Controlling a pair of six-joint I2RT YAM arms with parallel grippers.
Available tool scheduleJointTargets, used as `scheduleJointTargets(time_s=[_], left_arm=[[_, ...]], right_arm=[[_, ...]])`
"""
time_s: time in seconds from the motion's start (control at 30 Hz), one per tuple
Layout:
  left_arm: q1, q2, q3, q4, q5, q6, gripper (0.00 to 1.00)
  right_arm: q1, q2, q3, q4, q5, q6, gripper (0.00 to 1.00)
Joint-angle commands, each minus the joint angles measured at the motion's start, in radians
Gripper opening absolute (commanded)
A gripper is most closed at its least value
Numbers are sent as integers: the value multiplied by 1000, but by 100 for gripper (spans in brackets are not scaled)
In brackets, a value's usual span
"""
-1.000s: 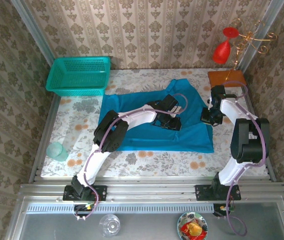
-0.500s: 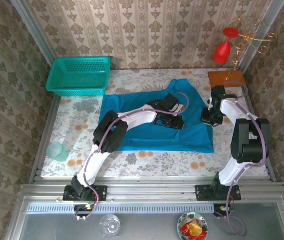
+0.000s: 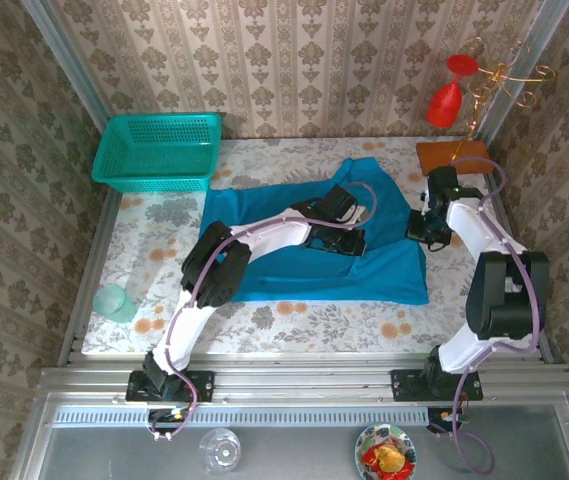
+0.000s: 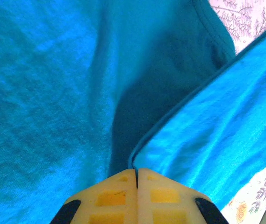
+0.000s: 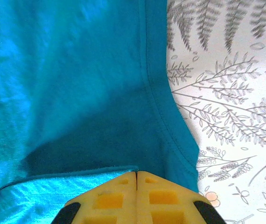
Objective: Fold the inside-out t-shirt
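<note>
Newly shut left tool pinches t-shirt; right tool pinches it too

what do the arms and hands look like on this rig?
Left arm and right arm: white links, black joints, a lilac cable looped along each. Left hand and right hand: pale yellow fingers with square recesses, black at the sides.

Bright, even light fills my overhead view. On my left wrist camera the t-shirt looks slightly soft, with dark shadow from centre toward 6 o'clock.
</note>
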Motion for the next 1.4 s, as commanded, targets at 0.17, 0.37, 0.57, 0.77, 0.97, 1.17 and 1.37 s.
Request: scheduleJointTargets(time_s=[0.17, 0.37, 0.57, 0.77, 0.97, 1.17, 1.37], left_arm=[[3, -70, -17, 45, -60, 18, 0], [5, -75, -24, 57, -93, 25, 0], [11, -76, -34, 66, -108, 22, 0], [19, -77, -50, 72, -119, 18, 0], [31, -84, -74, 85, -151, 8, 0], [46, -64, -72, 84, -161, -19, 0], [54, -62, -71, 71, -171, -22, 14]], right_arm=[[-6, -7, 31, 10, 15, -5, 0], [-6, 35, 75, 26, -3, -12, 0], [-6, 102, 137, 26, -49, -26, 0], [-6, 173, 194, 18, -89, -30, 0], [-6, 222, 242, 4, -86, -29, 0], [-6, 202, 257, -34, -38, -3, 19], [-19, 63, 107, -37, -7, 60, 37]])
